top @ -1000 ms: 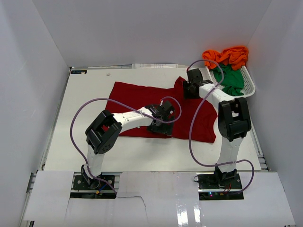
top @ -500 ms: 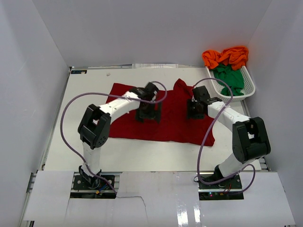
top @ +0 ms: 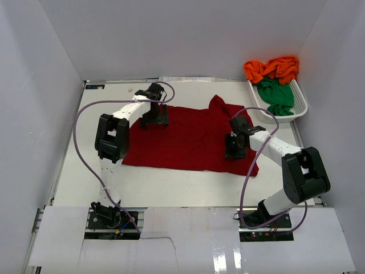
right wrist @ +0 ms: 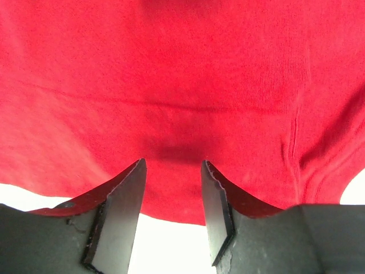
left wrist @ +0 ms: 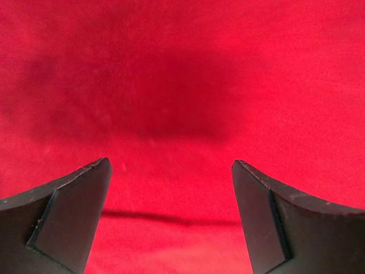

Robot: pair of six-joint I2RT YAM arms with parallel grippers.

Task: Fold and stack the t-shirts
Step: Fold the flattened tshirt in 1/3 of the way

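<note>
A dark red t-shirt [top: 194,140] lies spread flat across the middle of the table, its collar end at the right. My left gripper [top: 154,119] hovers over the shirt's back left corner; in the left wrist view it [left wrist: 170,161] stands wide open with only red fabric [left wrist: 182,85] beneath it. Over the shirt's right side is my right gripper [top: 235,149]. In the right wrist view it [right wrist: 173,161] is partly open above the fabric's edge [right wrist: 182,114], nothing pinched between its fingers. A green t-shirt [top: 276,94] and an orange t-shirt [top: 274,67] are heaped in the basket.
The white lattice basket [top: 300,107] stands at the back right corner, close to the right wall. White walls enclose the table on three sides. Purple cables loop from both arms above the shirt. Bare white tabletop [top: 171,182] runs along the near edge.
My left gripper swung from the shirt's near middle to its back left corner. The right gripper came from beside the basket down to the shirt's right side, its jaws narrowing slightly. The shirt lies flatter.
</note>
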